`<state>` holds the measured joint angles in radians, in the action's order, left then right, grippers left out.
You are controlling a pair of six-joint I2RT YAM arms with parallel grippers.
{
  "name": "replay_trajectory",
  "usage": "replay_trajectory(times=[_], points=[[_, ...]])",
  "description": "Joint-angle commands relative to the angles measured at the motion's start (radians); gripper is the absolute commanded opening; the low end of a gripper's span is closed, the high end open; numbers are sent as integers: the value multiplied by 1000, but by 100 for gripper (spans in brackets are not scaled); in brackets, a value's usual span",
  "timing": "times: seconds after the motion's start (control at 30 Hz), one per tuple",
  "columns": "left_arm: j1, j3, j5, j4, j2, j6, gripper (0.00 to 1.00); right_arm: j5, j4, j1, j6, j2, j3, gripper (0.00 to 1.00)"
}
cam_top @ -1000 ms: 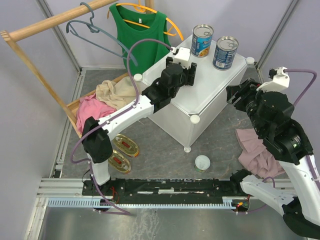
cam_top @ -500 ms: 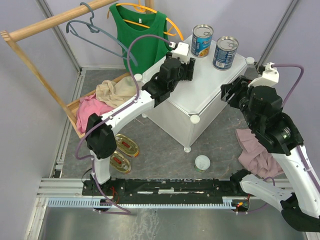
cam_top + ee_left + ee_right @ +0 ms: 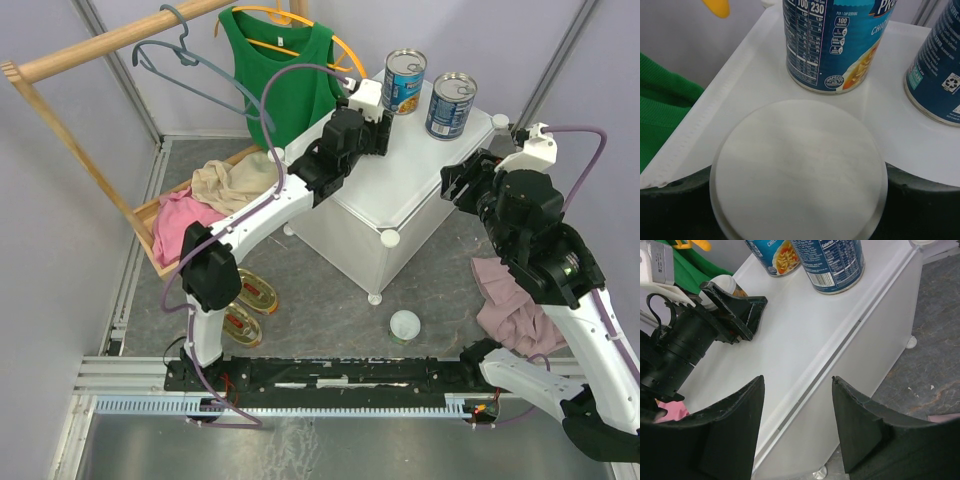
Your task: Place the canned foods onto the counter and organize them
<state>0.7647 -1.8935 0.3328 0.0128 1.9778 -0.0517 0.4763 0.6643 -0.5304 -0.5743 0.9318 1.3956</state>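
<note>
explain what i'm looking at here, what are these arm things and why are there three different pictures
These are two robot arms bolted to the near edge of a table, each ending in a two-finger gripper. The wide picture comes from a fixed camera above and behind them. The other two come from a camera on each wrist, looking out past that arm's own fingers.

The left gripper is shut on a small white-lidded can, holding it over the white counter beside two tall blue-labelled cans. The right gripper is open and empty near the counter's edge.

Down on the grey surface lie a second small can and two oval gold tins. Clothes sit in a wooden tray.
</note>
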Motion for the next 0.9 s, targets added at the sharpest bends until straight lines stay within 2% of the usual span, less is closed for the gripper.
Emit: replay_trajectory(times=[0.0,0.37,0.43,0.5,0.6,0.87], points=[[-17,-52,-15,-14,18,34,75,22,-45,-5,22,2,5,64],[-36,-49,-18,-12,15,22,76,21,-54,-5,27,16,3,64],[-35,-42,-21,-13,9,16,80,21,-53,-5,27,16,3,64],[-36,-33,-23,-11,-2,7,90,21,-53,-5,27,16,3,64],[-35,-19,-25,-2,-18,-5,100,17,-50,-5,27,18,5,64],[-34,11,-12,34,-71,-36,99,-1,-45,-5,20,19,11,64]])
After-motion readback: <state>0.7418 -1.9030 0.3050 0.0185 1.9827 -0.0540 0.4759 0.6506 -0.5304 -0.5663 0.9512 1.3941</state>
